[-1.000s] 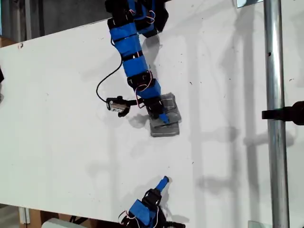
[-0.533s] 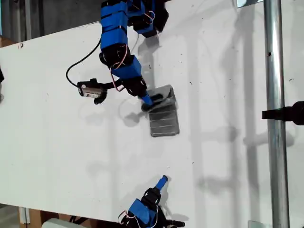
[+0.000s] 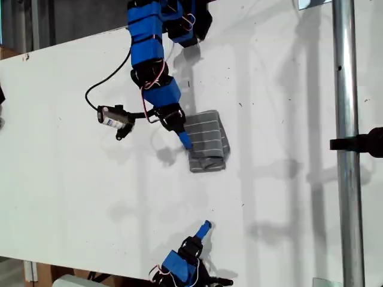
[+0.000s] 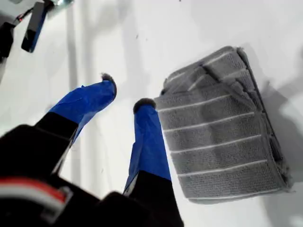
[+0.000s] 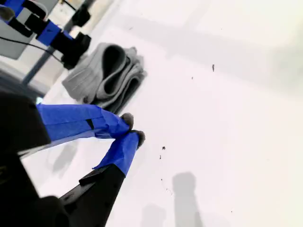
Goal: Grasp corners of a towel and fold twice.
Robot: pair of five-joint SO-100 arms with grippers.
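Parted and empty, my first gripper (image 4: pixel 124 97) sits just beside the folded towel (image 3: pixel 207 142) — one blue fingertip (image 4: pixel 144 106) at its edge. Across the white table (image 3: pixel 72 179), my second gripper (image 5: pixel 132 128) hangs closed on nothing — well apart from the towel.

- towel (image 3: pixel 207 141): dark grey, thin pale stripes, folded into a compact layered rectangle
- lies flat on the white tabletop (image 3: pixel 72 179), near exterior view's centre
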